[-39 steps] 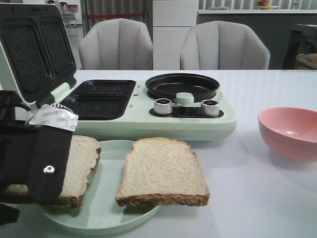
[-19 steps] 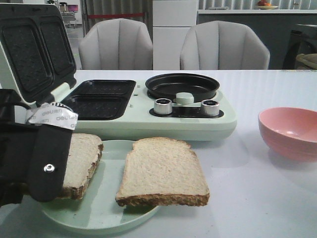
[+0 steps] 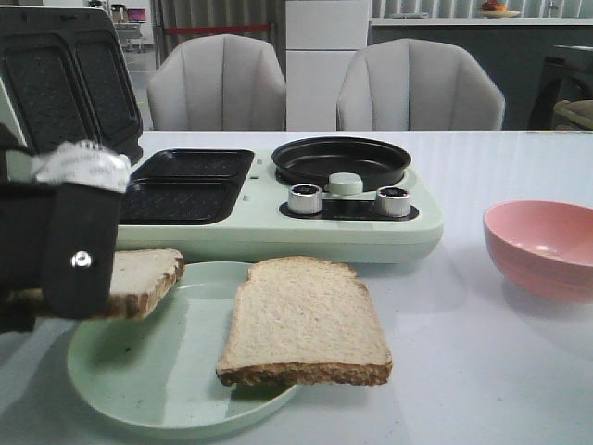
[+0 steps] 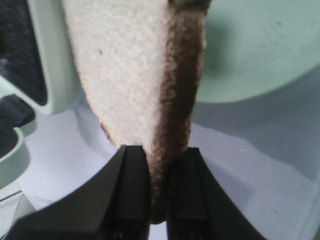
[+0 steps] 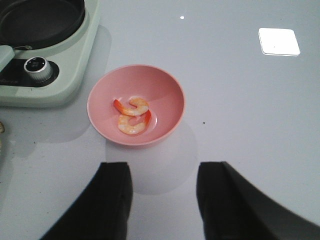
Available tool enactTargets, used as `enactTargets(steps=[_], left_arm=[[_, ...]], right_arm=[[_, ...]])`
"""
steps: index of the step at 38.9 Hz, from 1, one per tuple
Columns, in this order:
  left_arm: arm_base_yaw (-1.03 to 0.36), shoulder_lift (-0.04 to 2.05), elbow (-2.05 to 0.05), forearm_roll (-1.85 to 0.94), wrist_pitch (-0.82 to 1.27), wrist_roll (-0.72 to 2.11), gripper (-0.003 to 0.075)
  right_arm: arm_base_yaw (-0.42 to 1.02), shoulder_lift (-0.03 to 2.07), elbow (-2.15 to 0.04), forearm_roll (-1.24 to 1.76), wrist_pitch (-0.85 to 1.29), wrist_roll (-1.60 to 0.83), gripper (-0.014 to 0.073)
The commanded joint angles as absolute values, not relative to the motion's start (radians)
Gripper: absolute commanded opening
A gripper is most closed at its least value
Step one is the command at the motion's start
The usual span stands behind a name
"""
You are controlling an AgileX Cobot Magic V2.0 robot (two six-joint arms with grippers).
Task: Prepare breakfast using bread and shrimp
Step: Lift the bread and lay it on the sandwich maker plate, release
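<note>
The task is only beginning: the left pincer (image 4: 159,200) is gripping 1 bread slice (image 3: 139,278) above the plate (image 3: 167,389), slice 2 (image 3: 306,320) is lying at its 3 o'clock, while the right pincer (image 5: 162,195), partly open, is hanging over 2 shrimp (image 5: 132,116) untouched in the bowl (image 5: 172,87) on the counter (image 5: 240,100).

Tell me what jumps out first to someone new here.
The left pincer at the front left, clamped on one bread slice held above the pale green plate, where the second slice lies. To the right, a pink bowl holds two shrimp, the right pincer open above the table near it.
</note>
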State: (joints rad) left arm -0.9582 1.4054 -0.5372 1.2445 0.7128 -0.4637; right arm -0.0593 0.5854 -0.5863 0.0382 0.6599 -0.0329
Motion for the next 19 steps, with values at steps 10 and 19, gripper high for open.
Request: enactTargets(steps=[10, 19], left_arm=[[-0.962, 1.223, -0.667, 1.456, 0.823, -0.475, 0.0099], [-0.914, 1.249, -0.732, 1.626, 0.818, -0.475, 0.0099]], right_arm=[[-0.065, 0.596, -0.620, 0.030, 0.589, -0.041, 0.0432], [-0.065, 0.596, -0.620, 0.030, 0.589, -0.041, 0.0432]])
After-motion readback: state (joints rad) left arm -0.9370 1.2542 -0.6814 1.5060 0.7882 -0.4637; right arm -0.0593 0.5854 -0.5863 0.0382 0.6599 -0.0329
